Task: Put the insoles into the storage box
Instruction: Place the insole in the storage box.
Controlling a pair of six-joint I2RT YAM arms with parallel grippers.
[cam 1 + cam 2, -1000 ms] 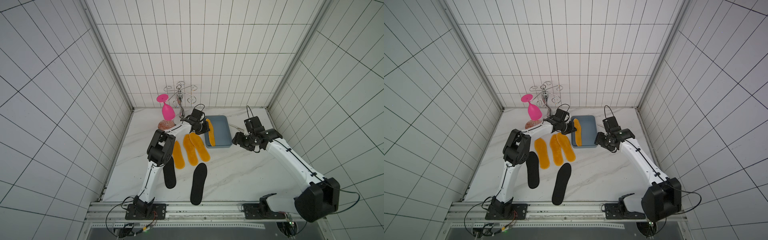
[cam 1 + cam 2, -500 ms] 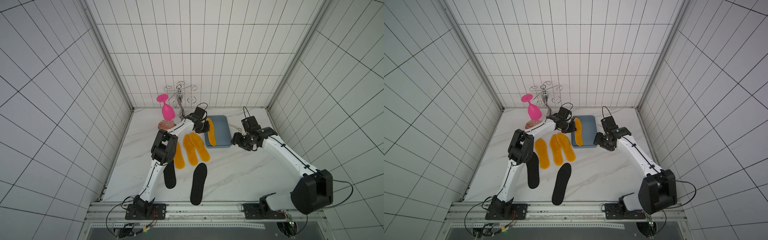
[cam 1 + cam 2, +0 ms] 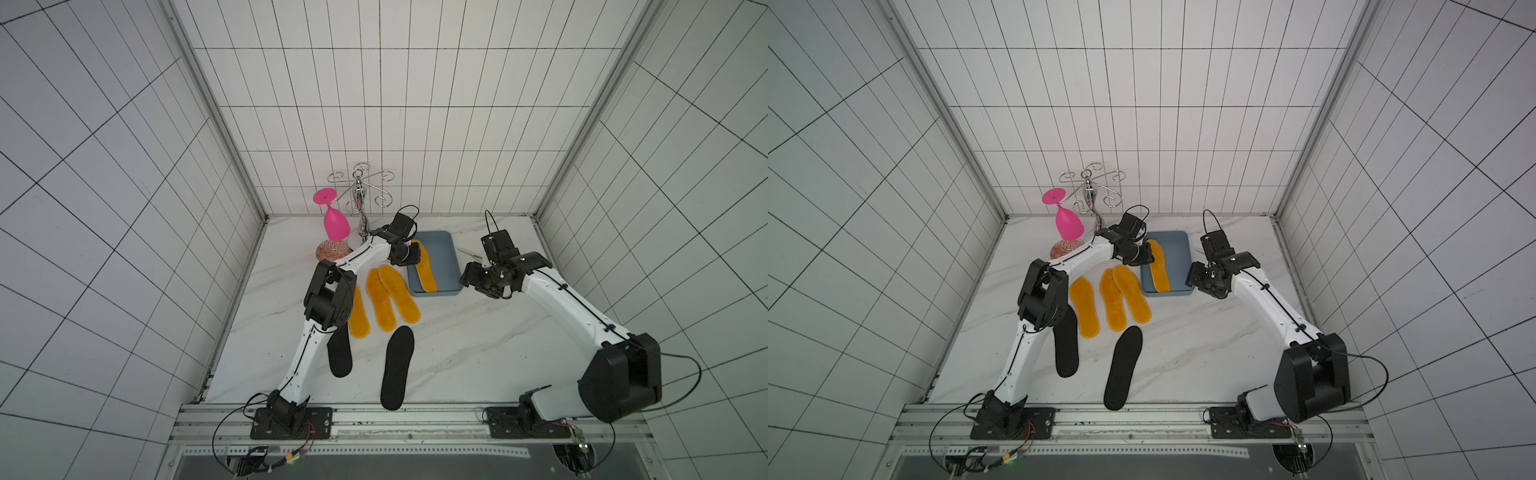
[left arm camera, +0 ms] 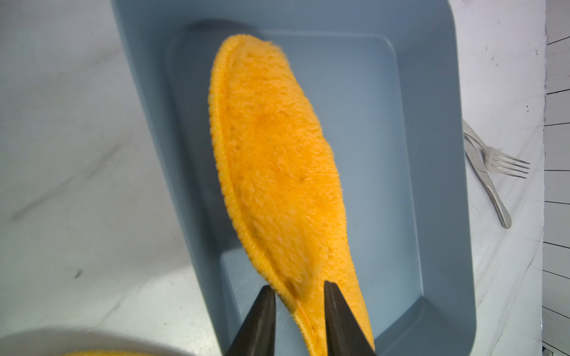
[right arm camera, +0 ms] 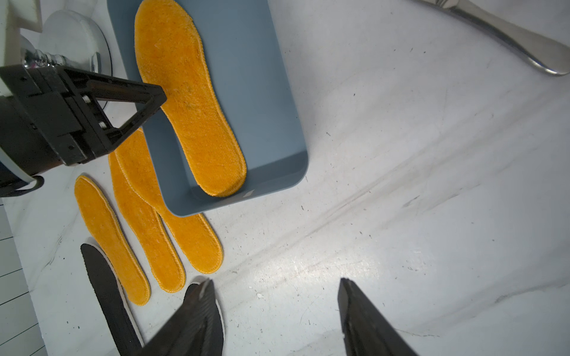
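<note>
Left pincer (image 4: 297, 285) straddles orange insole (image 4: 277, 160) lying lengthwise along storage box (image 4: 447, 185).

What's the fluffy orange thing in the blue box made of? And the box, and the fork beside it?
The orange insole looks like plush fabric: fuzzy pile, stitched rim. The storage box seems matte plastic: smooth, evenly blue-grey, rounded corners. The fork is probably polished metal: silvery, shiny.

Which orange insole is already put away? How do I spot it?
Look at the blue-grey storage box near the back of the white table. One fuzzy orange insole lies lengthwise inside it. Only it is in the box; three other orange insoles and two black insoles lie outside on the table.
</note>
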